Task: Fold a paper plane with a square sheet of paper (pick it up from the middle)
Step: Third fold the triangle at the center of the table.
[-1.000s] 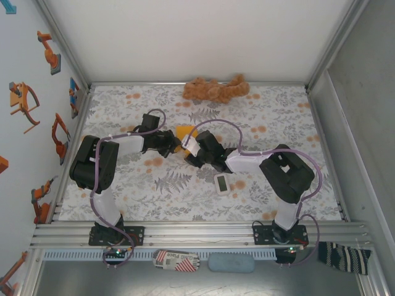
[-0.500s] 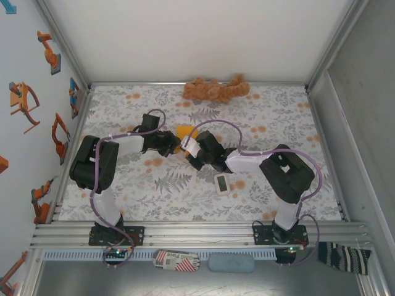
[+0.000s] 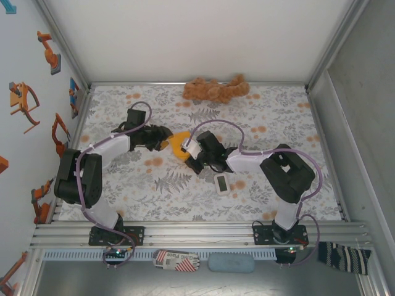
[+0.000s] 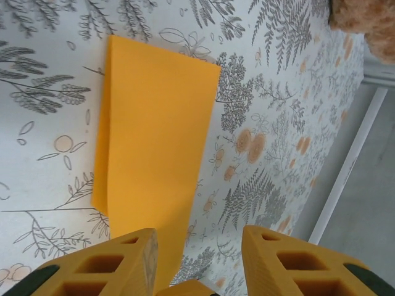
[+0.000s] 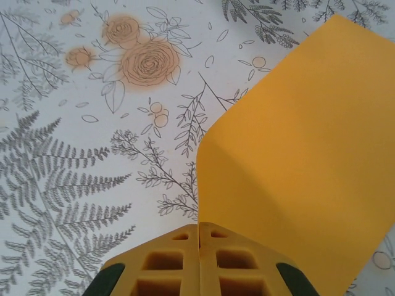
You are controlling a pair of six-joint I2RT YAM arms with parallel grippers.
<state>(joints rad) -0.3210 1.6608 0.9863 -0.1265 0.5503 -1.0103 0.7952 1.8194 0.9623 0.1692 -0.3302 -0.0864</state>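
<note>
Top external view: a brown plush toy (image 3: 216, 90) lies at the 12 o'clock edge of your tabletop (image 3: 278, 203), well apart from the work. A small white device (image 3: 222, 184) sits at 5 o'clock from the paper, beside the right arm. The square sheet of paper (image 3: 179, 143), folded to a rectangle, is mid-tabletop between both hands. Your right hand (image 3: 188, 158), at its 5 o'clock, is pinched tight on one edge, curling it upward. Your left hand (image 3: 164, 140), at 9 o'clock, stands partly parted, with nothing between its fingers.
</note>
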